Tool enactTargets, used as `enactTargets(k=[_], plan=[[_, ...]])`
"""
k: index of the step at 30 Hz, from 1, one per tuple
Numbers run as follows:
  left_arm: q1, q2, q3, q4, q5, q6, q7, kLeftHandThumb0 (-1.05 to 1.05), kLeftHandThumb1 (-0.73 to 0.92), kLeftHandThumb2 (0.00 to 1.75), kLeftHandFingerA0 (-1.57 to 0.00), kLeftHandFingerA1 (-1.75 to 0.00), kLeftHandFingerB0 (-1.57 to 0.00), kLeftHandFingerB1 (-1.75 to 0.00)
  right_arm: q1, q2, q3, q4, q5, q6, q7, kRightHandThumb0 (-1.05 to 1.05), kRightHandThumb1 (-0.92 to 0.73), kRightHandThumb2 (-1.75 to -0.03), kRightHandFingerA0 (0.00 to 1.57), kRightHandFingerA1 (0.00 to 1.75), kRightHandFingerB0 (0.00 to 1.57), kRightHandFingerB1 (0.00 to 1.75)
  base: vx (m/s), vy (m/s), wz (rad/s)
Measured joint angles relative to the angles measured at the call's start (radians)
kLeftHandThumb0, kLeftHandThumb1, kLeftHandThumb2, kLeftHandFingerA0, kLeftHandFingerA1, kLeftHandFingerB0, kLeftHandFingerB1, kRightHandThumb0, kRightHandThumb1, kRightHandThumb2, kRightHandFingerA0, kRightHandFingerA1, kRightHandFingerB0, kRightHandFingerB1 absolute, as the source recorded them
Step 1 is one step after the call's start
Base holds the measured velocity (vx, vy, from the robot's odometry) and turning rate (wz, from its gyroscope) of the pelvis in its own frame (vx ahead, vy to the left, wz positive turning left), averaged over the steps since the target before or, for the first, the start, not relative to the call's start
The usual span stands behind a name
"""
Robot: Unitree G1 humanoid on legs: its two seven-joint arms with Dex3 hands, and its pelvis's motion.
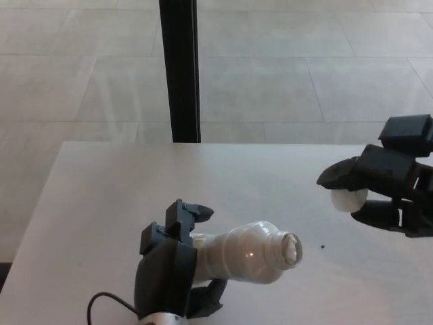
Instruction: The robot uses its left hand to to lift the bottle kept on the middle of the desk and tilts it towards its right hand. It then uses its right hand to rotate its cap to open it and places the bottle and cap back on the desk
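Note:
My left hand is shut on a clear plastic bottle, holding it tilted with its open neck pointing to the right over the desk. The bottle's mouth is uncapped. Over at the right edge, my right hand is shut on the white cap, pinched between its thumb and fingers, well clear of the bottle's mouth and up to its right.
A black vertical post stands behind the desk's far edge. Tiled floor lies beyond. A black cable loops by my left wrist at the desk's near edge. A tiny dark speck lies on the desk right of the bottle.

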Motion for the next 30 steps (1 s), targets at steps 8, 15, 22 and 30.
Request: enactTargets(k=[8, 15, 22, 30], plan=[[-0.081, 0.102, 0.0, -0.07, 0.007, 0.097, -0.113, 0.18, 0.64, 0.94, -0.83, -1.69, -0.75, -1.35, 0.131, 0.019, -0.001, 0.002, 0.001, 0.047, 0.014, -0.26, -0.55, -0.9, 0.98, 1.55, 0.88, 0.81, 0.0, 0.0, 0.0], [-0.124, 0.157, -0.009, -0.113, 0.019, 0.172, -0.198, 0.13, 0.66, 0.82, -0.83, -1.68, -0.74, -1.28, 0.248, 0.077, 0.044, 0.025, -0.012, 0.136, 0.054, -0.28, -0.58, -0.74, 0.97, 1.54, 0.88, 0.69, 0.0, 0.0, 0.0], [-0.138, 0.162, -0.032, -0.129, 0.022, 0.24, -0.262, 0.01, 0.78, 0.73, -0.73, -1.6, -0.69, -1.16, 0.271, 0.139, 0.112, 0.062, -0.052, 0.233, 0.093, -0.28, -0.58, -0.72, 0.91, 1.51, 0.88, 0.68, 0.0, 0.0, 0.0], [-0.156, 0.164, -0.054, -0.144, 0.025, 0.319, -0.324, 0.01, 0.8, 0.78, -0.77, -1.04, -0.64, -0.73, 0.261, 0.193, 0.197, 0.156, -0.105, 0.346, 0.128, -0.32, -0.6, -0.73, 0.93, 1.36, 0.86, 0.7, 0.0, 0.0, 0.0]])
